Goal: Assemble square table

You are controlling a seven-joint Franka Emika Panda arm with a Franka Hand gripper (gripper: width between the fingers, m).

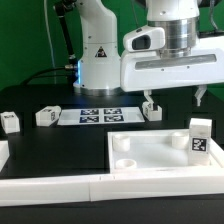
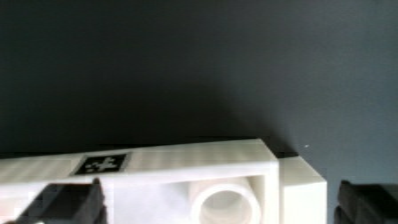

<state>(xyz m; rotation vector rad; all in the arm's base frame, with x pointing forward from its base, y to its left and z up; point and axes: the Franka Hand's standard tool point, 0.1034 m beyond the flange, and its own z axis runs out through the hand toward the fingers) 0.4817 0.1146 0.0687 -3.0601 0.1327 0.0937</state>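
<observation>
The black bench (image 1: 60, 150) fills both views. Only the exterior view takes in the white arm (image 1: 170, 30), which hangs over the bench on that view's right. Its dark fingers (image 1: 203, 97) are spread wide, pinch nothing, and stand above and behind the tabletop.

A long white border bar (image 1: 50, 187) runs along the front edge. Just behind it, on the exterior view's right, the square tabletop (image 1: 150, 165) lies flat, its round sockets facing up.

Further back, the marker board (image 1: 100, 116) lies near the middle of the bench. Two leg blocks (image 1: 10, 122) (image 1: 47, 116) stand apart on the exterior view's left, and a third tagged leg block (image 1: 200, 138) stands upright at the tabletop's near right corner. It stands on the tabletop.

The wrist view shows only one corner of the tabletop (image 2: 178, 165). There it shows a black-white tag (image 2: 102, 163) and one socket (image 2: 228, 205), with a blurred finger on each side.
</observation>
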